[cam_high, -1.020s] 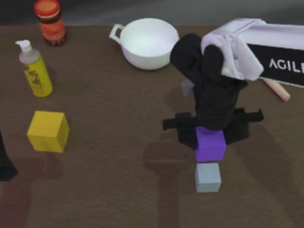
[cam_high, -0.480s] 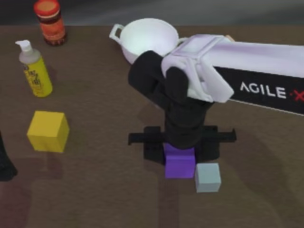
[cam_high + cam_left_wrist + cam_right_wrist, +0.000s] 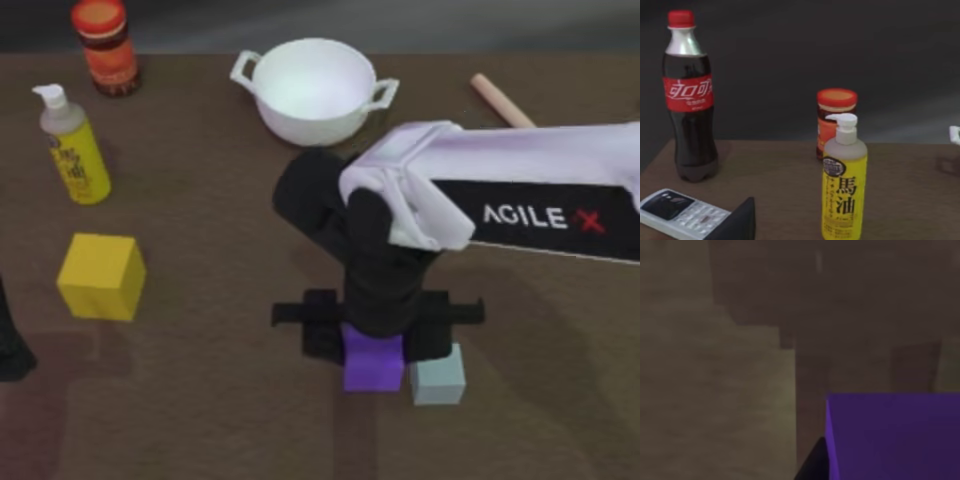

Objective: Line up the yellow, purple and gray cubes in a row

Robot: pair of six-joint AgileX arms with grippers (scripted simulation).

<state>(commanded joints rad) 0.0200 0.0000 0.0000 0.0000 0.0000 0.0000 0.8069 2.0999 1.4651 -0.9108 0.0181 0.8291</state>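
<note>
A rendered tabletop test scene with no real room: a plain brown matte surface (image 3: 200, 250) ends against a flat dark backdrop. Unrelated household goods stand on it: a white two-handled bowl (image 3: 312, 90), a yellow pump bottle (image 3: 73, 150), a red-lidded jar (image 3: 104, 45), a cola bottle (image 3: 689, 97) and a white handset (image 3: 682, 215).

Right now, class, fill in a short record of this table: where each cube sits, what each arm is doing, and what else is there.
purple cube: held by right gripper, beside gray cube
gray cube: just right of purple cube
yellow cube: alone, table's left side
left gripper: parked, left edge
row: not yet complete
other items: white pot, pump bottle, jar, wooden rod
</note>
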